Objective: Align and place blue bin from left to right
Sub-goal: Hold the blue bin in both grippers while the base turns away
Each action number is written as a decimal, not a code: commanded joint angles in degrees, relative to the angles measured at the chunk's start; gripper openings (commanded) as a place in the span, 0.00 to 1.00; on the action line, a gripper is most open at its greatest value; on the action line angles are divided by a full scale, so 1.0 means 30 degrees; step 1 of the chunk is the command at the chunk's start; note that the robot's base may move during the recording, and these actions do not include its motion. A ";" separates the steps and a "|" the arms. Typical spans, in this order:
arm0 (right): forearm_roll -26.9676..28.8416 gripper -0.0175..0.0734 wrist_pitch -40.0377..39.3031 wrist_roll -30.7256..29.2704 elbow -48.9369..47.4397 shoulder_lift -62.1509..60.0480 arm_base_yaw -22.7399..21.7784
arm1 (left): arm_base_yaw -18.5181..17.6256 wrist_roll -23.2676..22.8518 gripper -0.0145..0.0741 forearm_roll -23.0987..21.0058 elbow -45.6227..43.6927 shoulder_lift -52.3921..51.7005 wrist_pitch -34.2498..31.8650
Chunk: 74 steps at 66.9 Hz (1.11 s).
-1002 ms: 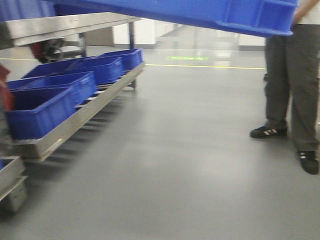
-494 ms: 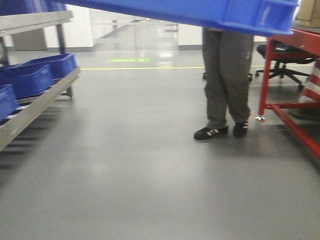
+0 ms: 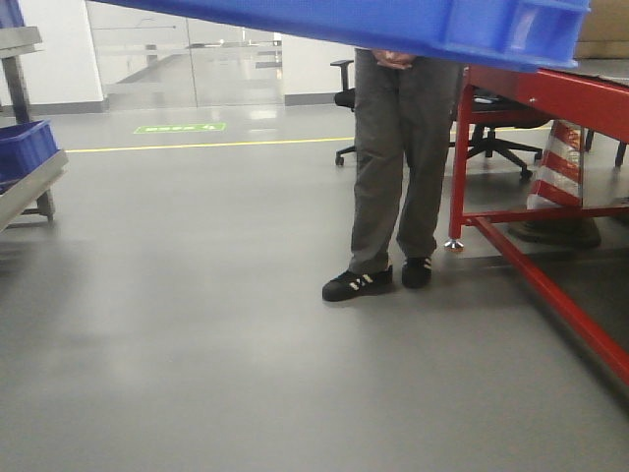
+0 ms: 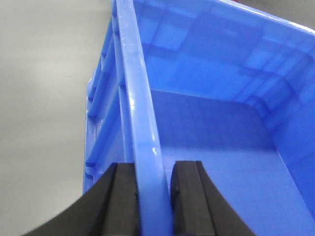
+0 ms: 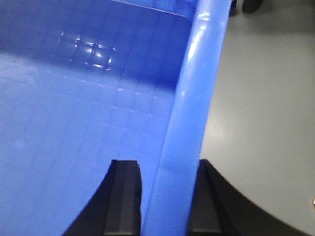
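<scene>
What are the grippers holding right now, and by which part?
Both hold the large bright-blue rectangular plastic bin: left gripper and right gripper each clamp the thick rim of opposite side walls, one finger inside, one outside.

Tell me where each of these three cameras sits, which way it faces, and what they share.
Exterior front-facing: on the robot's front, below the carried blue bin, looking ahead over grey floor at a standing person and a red table; no arm shows.
Left wrist-mounted: on the left arm, looking along the left gripper, shut on the bin's rim; floor at left.
Right wrist-mounted: on the right arm, looking along the right gripper, shut on another rim; floor at right.
Shared: all show the bin; both wrist views show its inside.
</scene>
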 commanded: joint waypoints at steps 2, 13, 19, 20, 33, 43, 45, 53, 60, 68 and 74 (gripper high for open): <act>0.0183 0.12 -0.1315 -0.0687 -0.0261 -0.0380 0.0036 | -0.0030 0.0409 0.04 -0.0067 -0.0232 -0.0498 -0.2140; 0.0183 0.12 -0.1315 -0.0687 -0.0261 -0.0380 0.0036 | -0.0030 0.0409 0.04 -0.0067 -0.0232 -0.0498 -0.2140; 0.0183 0.12 -0.1315 -0.0687 -0.0261 -0.0380 0.0036 | -0.0030 0.0409 0.04 -0.0067 -0.0232 -0.0498 -0.2140; 0.0183 0.12 -0.1315 -0.0687 -0.0261 -0.0380 0.0036 | -0.0030 0.0409 0.04 -0.0067 -0.0232 -0.0498 -0.2140; 0.0183 0.12 -0.1315 -0.0687 -0.0261 -0.0380 0.0036 | -0.0030 0.0409 0.04 -0.0067 -0.0232 -0.0498 -0.2140; 0.0183 0.12 -0.1315 -0.0687 -0.0261 -0.0380 0.0036 | -0.0030 0.0409 0.04 -0.0067 -0.0232 -0.0498 -0.2140; 0.0183 0.12 -0.1315 -0.0687 -0.0261 -0.0380 0.0036 | -0.0030 0.0409 0.04 -0.0067 -0.0232 -0.0498 -0.2140; 0.0183 0.12 -0.1315 -0.0687 -0.0261 -0.0380 0.0036 | -0.0030 0.0409 0.04 -0.0067 -0.0232 -0.0498 -0.2140; 0.0183 0.12 -0.1315 -0.0687 -0.0261 -0.0380 0.0036 | -0.0030 0.0409 0.04 -0.0067 -0.0232 -0.0498 -0.2140; 0.0183 0.12 -0.1315 -0.0687 -0.0261 -0.0380 0.0036 | -0.0030 0.0409 0.04 -0.0067 -0.0232 -0.0498 -0.2140; 0.0183 0.12 -0.1315 -0.0687 -0.0261 -0.0380 0.0036 | -0.0030 0.0409 0.04 -0.0067 -0.0232 -0.0498 -0.2140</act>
